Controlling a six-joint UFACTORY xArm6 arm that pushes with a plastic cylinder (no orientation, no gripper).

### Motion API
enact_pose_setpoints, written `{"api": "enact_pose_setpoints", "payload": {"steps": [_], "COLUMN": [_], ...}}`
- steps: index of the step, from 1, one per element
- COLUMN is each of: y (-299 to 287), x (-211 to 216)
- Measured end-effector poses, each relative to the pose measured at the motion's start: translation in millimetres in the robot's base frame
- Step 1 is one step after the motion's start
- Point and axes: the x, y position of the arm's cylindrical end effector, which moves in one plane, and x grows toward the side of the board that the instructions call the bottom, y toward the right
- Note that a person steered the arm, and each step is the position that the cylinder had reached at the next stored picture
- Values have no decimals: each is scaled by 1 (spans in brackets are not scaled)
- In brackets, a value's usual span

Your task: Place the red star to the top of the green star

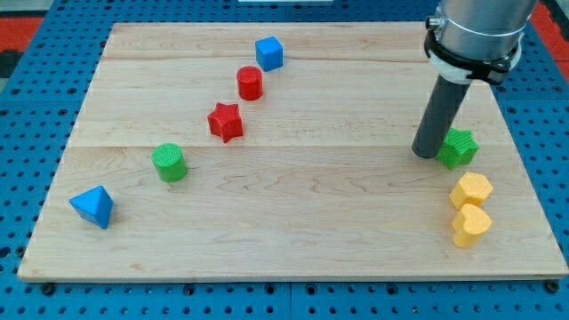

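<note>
The red star [226,122] lies left of the board's middle, in the upper half. The green star [459,148] lies near the view's right edge of the board. My tip [427,154] rests on the board just left of the green star, touching or nearly touching it. The red star is far to the left of my tip.
A red cylinder [250,83] and a blue cube [269,53] sit up and right of the red star. A green cylinder [169,163] and a blue pyramid-like block [93,206] lie at lower left. Two yellow blocks [471,190] [470,225] sit below the green star. The wooden board [302,222] rests on a blue pegboard.
</note>
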Motion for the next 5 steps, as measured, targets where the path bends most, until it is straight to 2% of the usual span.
{"api": "enact_pose_setpoints", "payload": {"steps": [3, 4, 5], "y": [-1, -40, -147], "x": [11, 12, 16]}}
